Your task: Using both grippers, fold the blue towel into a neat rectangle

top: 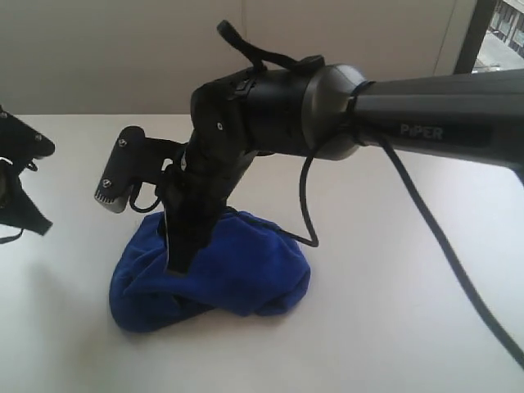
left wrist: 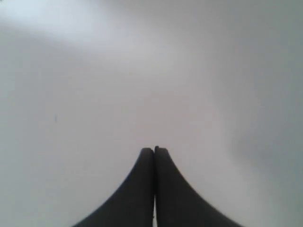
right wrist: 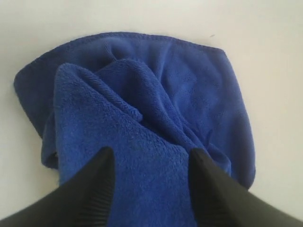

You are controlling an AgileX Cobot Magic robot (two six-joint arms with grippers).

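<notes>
Across the exterior view, the right arm (top: 426, 115) reaches from the right edge past the middle of a white table (top: 385, 336). Its wrist bends down so that the right gripper (top: 182, 250) hovers above the blue towel (top: 237, 274). That towel is a crumpled mound near the centre, a little to the left, nowhere near a rectangle. The left gripper (top: 18, 188) shows only partly at the far left edge, well apart from the cloth.

From the left wrist view, the left gripper (left wrist: 154, 152) has its two dark fingers pressed together with nothing between them. Only bare table (left wrist: 94, 85) lies beyond; no towel is in sight.

From the right wrist view, the right gripper (right wrist: 151, 163) has its fingers (right wrist: 92, 187) spread. They hover above a thick raised fold of the blue towel (right wrist: 142, 104), with nothing between them yet. A stitched hem curves along the far side of the heap, and white table (right wrist: 279, 71) surrounds it.

Judging by this, the task is at an early stage, with the cloth bunched and needing to be spread flat. The next move likely calls for the right fingers to close on the fold, while the idle left gripper comes in to take an opposite edge.
</notes>
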